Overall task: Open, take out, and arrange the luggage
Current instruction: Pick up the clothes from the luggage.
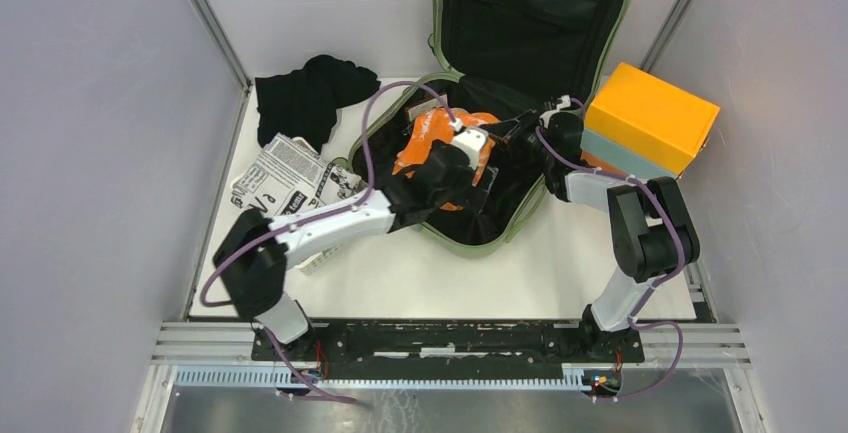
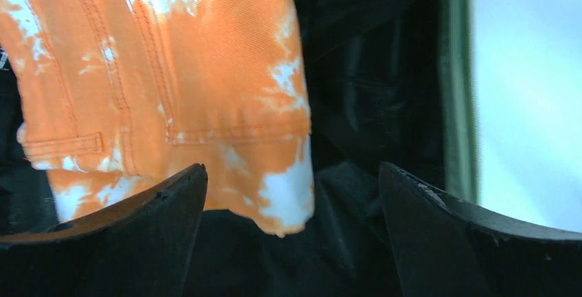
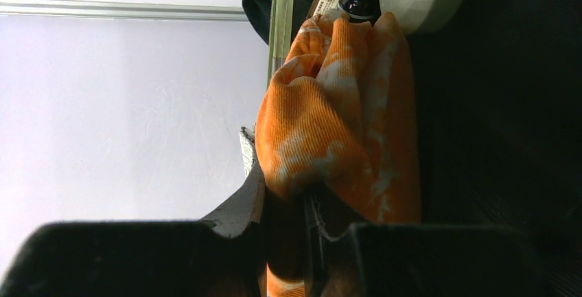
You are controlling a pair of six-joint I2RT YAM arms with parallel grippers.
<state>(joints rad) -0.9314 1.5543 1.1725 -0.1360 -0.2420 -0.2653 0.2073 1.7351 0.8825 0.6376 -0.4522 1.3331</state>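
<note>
Seemingly right gripper pinches orange garment inside open luggage; left gripper gapes wide, empty.

the white bench is carrying the open luggage, with a black cloth and a newsprint bundle lying left, an orange box sitting right

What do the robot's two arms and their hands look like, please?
Both the left arm and the right arm mix white link shells with bulky black joint housings, and a purple cable loops along each. The left hand has two black, curved, tapering fingers with scuffed edges. The right hand looks equally dark. No markings are visible.
</note>
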